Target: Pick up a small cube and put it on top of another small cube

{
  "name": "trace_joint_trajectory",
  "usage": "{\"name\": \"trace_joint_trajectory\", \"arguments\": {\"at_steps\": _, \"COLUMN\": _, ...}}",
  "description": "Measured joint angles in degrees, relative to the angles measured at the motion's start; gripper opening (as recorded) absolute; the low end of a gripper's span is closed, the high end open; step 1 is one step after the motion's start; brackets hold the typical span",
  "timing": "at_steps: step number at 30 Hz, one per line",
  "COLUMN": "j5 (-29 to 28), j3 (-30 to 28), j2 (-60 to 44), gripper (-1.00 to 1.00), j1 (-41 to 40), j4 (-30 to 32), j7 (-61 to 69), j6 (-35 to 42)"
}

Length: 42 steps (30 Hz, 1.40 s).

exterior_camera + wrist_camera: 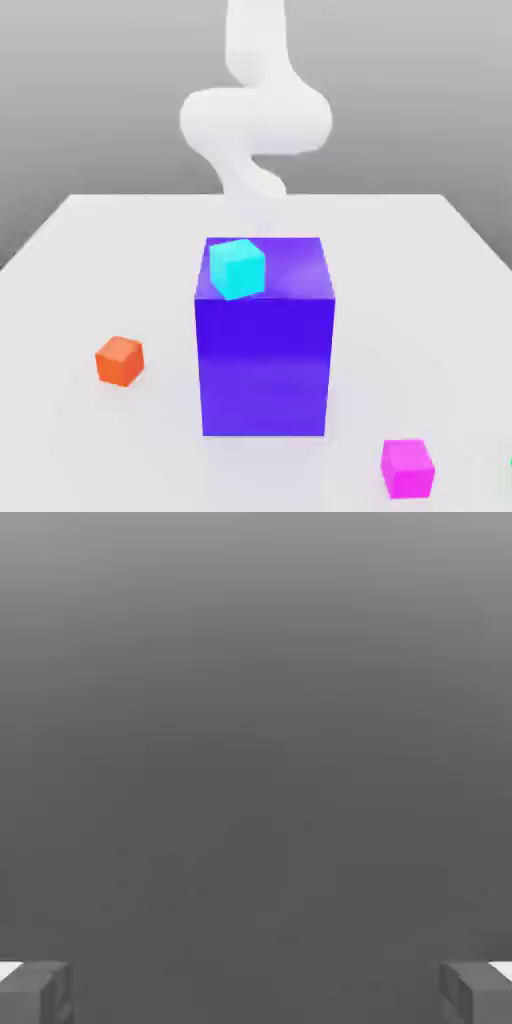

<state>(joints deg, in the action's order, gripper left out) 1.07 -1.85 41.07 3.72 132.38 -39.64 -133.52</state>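
Observation:
A small cyan cube (237, 268) rests on top of a tall purple-blue block (265, 350) in the middle of the white table. A small orange cube (119, 361) lies on the table toward the exterior view's left. Near the front, toward the exterior view's right, sits a small magenta cube (407, 468). My white arm (255, 120) rises behind the block. In the hand view my gripper (256, 994) is open, its two grey fingertips (35, 994) far apart with nothing between them, facing plain grey background.
The white table (90, 260) stretches around the block. A sliver of something green (509, 463) shows at the exterior view's right edge, beside the magenta cube.

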Motion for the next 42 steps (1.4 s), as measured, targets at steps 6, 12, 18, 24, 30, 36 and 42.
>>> {"name": "trace_joint_trajectory", "arguments": {"at_steps": 6, "j5": 3.30, "j3": -3.88, "j2": -11.71, "gripper": 0.00, "j1": 8.27, "j4": 1.45, "j7": 15.65, "j6": -4.23}}
{"name": "trace_joint_trajectory", "arguments": {"at_steps": 12, "j5": 6.91, "j3": -6.35, "j2": -23.17, "gripper": 0.00, "j1": 15.03, "j4": 2.85, "j7": 31.15, "j6": -8.29}}
{"name": "trace_joint_trajectory", "arguments": {"at_steps": 18, "j5": 9.89, "j3": -6.02, "j2": -34.57, "gripper": 0.00, "j1": 19.14, "j4": 4.25, "j7": 46.21, "j6": -12.39}}
{"name": "trace_joint_trajectory", "arguments": {"at_steps": 24, "j5": 9.45, "j3": -4.45, "j2": -45.53, "gripper": 0.00, "j1": 22.27, "j4": 5.79, "j7": 58.81, "j6": -16.83}}
{"name": "trace_joint_trajectory", "arguments": {"at_steps": 30, "j5": 3.57, "j3": -3.36, "j2": -55.87, "gripper": 0.00, "j1": 23.67, "j4": 7.33, "j7": 67.08, "j6": -21.82}}
{"name": "trace_joint_trajectory", "arguments": {"at_steps": 36, "j5": 4.03, "j3": -1.78, "j2": -66.00, "gripper": -1.00, "j1": 22.74, "j4": 5.69, "j7": 69.14, "j6": -29.44}}
{"name": "trace_joint_trajectory", "arguments": {"at_steps": 42, "j5": 4.01, "j3": -1.68, "j2": -66.41, "gripper": -1.00, "j1": 22.66, "j4": 5.61, "j7": 69.17, "j6": -29.65}}
